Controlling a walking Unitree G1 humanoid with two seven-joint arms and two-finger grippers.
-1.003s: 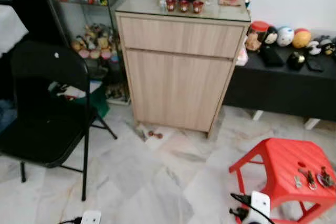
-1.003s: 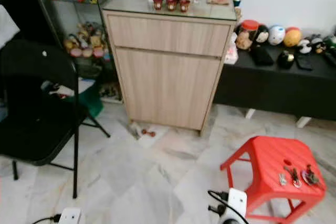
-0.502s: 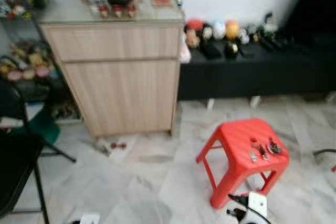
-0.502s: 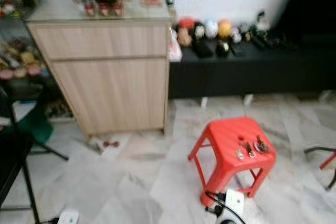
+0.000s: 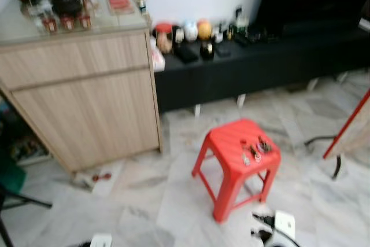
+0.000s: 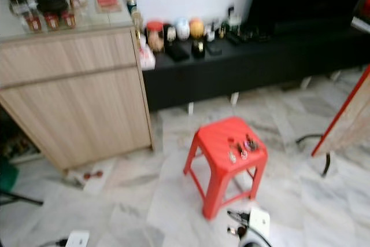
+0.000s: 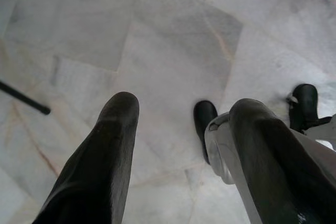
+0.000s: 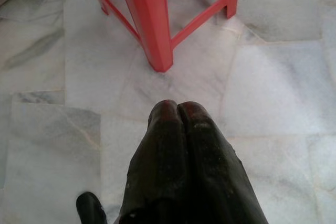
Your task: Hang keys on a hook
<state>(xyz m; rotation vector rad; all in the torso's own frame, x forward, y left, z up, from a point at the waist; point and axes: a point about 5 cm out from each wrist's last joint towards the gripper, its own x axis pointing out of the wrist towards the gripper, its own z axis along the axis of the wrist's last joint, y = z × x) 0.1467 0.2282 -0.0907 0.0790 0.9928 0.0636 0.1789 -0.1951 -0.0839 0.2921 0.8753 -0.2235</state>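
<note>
Where marble floor (image 5: 173, 201) spreads, keys (image 5: 252, 147) on ribbed plastic stool (image 5: 228, 143)

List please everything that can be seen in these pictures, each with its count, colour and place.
keys: a few, dark and silver, on top of the stool
stool: one, red, on the marble floor, right of the cabinet
cabinet: one, light wood, at left, small red cups and ornaments on top
low bench: one, black, along the wall, carrying round figurines
left gripper: black fingers apart, above bare floor
right gripper: black fingers together, near the stool's leg
</note>
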